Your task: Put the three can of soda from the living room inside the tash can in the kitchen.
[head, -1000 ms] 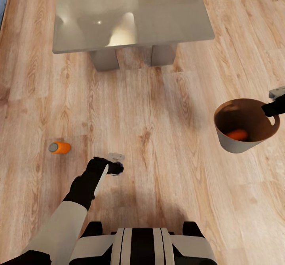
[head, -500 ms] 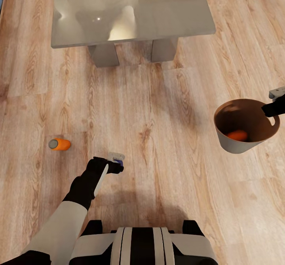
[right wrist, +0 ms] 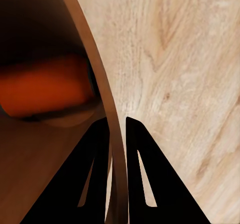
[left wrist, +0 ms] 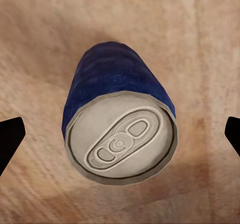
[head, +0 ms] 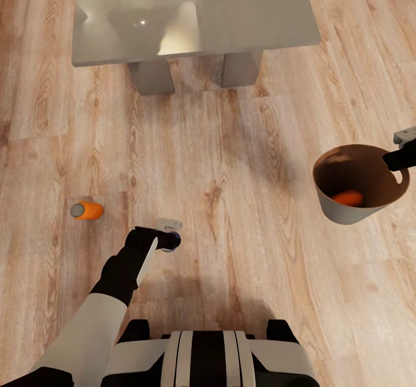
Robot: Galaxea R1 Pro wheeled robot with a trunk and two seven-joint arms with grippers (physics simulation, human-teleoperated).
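Observation:
A dark blue can of soda with a grey top stands on the wood floor right under my left gripper. That gripper is open, its fingertips wide apart on either side of the can. An orange can stands upright on the floor, left of my left arm. My right gripper is shut on the rim of the trash can, held above the floor. Another orange can lies inside it, also seen as an orange can in the right wrist view.
The glass-topped coffee table stands ahead on two grey legs. Light wood floor stretches between the table and my base.
The whole view has shifted slightly. My left gripper has edged a little forward, and more of the blue can shows beneath it. The right arm and trash can hold still.

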